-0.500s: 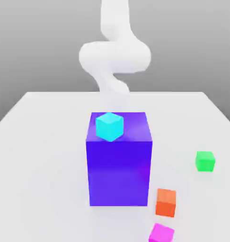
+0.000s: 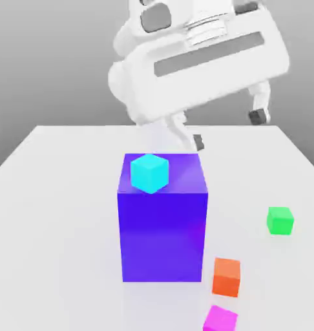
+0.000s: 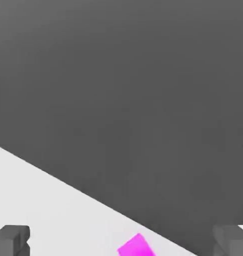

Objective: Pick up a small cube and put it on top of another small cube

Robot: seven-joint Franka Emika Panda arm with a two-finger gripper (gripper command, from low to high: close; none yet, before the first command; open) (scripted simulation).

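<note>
Nearest the exterior camera, the small magenta-pink cube [image 2: 220, 319] rests on the counter [image 2: 56, 213] at its front edge, toward the exterior view's right; this is the item I am to pick up. In the hand view the same cube [image 3: 137, 247] lies between my two fingertips [image 3: 11, 239], which indicates my approach line is already roughly aimed at it. Just behind the magenta-pink cube sits the orange cube [image 2: 227, 277], near but apart from it, so a descent must avoid nudging this neighbour. Farther back and toward the exterior view's right stands the green cube [image 2: 280, 220], well apart from both. Beside the orange cube, toward the exterior view's left, rises the large purple block [image 2: 162, 223], which carries the cyan cube [image 2: 149, 172] on its top face; whether that cube or another is the intended stacking base I cannot tell. Farthest back and highest, my gripper [image 2: 227, 129] hangs above the rear of the purple block, fingers spread to full width and holding nothing, well clear of every cube. I judge the task at its opening stage: the reach toward the magenta-pink cube is not yet completed.
</note>
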